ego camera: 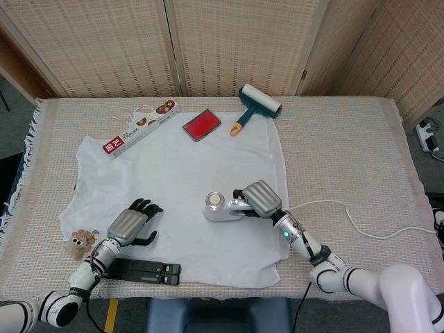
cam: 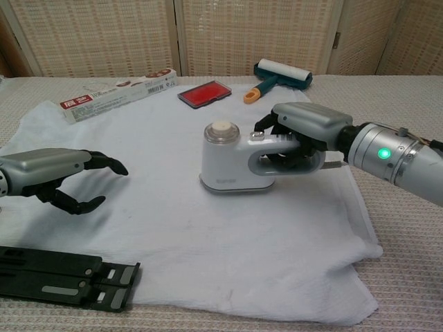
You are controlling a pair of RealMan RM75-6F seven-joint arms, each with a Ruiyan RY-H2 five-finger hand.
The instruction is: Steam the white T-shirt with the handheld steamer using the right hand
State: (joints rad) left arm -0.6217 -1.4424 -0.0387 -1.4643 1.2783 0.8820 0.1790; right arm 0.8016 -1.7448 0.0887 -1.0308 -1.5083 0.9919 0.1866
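White T-shirt (ego camera: pixel 173 180) spread flat across worktop (ego camera: pixel 347 152) middle. Right hand (ego camera: pixel 259 198) clamped on handheld steamer (ego camera: pixel 220 207) handle, steamer base on shirt near its middle. Left hand (ego camera: pixel 132 223) empty, fingers curled apart, near front-left corner.

My right hand (cam: pixel 304 135) reaches in from the right side with its forearm low and nearly level, a green light glowing on the wrist. Its fingers (ego camera: pixel 244 195) are wrapped through the handle of the handheld steamer (cam: pixel 232 160), gripping it. My left hand (cam: pixel 52 178) sits at the left, palm down, fingers loosely curved and apart, holding nothing, the forearm angling back toward me.
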